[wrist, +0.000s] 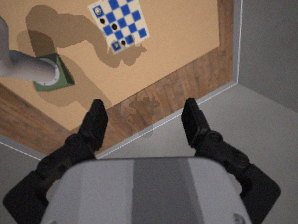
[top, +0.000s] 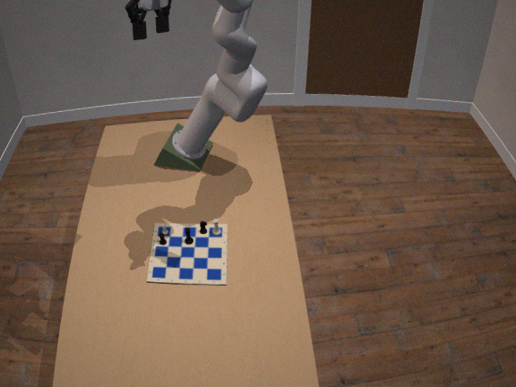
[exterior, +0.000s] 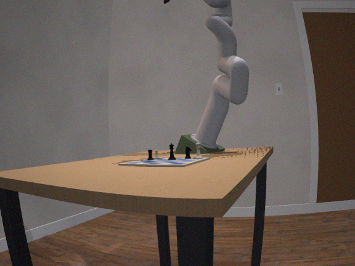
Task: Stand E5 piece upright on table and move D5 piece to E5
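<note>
We find the tool [top: 148, 24] raised high above the bench [top: 112, 331], at the 11 o'clock corner of the top view, well apart from the board [top: 188, 255]. Its fingers stand wide apart and hold nothing; in the wrist view only floor, bench edge and the grey wall with its skirting show between them.

The arm [top: 224, 90] rises from a green wedge base [top: 179, 157] fixed to the bench at 12 o'clock of the board. The arm's shadow falls across the bench and over the board's 9 o'clock side.

The board is blue and cream, lying flat on the bench. We count five pieces, all along its 12 o'clock edge and the row next to it. In the top view a pale piece [top: 165, 229] stands near the 10 o'clock corner, with a black rook [top: 162, 239] just beside it at its 6 o'clock. A tall black piece [top: 189, 236] stands near the middle of that second row. A black knight [top: 203, 227] stands at its 1 o'clock, and a pale piece [top: 216, 227] stands at the knight's 3 o'clock, near the board's 2 o'clock corner.

In the exterior view all five pieces appear upright. We cannot read the edge letters and digits at this size, so we cannot tell which pieces occupy E5 and D5.
</note>
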### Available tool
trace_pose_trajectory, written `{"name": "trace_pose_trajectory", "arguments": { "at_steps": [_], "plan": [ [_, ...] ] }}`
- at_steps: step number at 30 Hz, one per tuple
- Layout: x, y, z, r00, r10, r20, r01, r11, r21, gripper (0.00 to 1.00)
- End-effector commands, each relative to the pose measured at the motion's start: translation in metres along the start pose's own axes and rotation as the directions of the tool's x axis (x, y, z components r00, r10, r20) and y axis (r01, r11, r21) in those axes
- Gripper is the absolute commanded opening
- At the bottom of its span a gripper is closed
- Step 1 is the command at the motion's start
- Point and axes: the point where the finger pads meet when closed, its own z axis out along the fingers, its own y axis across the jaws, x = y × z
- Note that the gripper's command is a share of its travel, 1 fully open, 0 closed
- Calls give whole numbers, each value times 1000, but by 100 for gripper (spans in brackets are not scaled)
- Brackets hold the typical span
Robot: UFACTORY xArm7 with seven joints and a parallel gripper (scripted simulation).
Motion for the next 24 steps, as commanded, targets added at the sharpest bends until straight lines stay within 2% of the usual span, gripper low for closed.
{"name": "trace_pose_trajectory", "arguments": {
  "at_steps": [1,5,6,7,12,13,24],
  "plan": [
    [0,0,-1,1000,0,0,0,1000,1,100],
    [0,0,-1,1000,0,0,0,1000,1,100],
    [-33,12,21,994,-35,-99,40,998,51,100],
    [-46,15,35,978,-62,-200,82,992,95,100],
    [-55,19,41,978,-62,-200,82,992,95,100],
    [-64,22,47,978,-62,-200,82,992,95,100],
    [-64,22,47,978,-62,-200,82,992,95,100]
  ]
}}
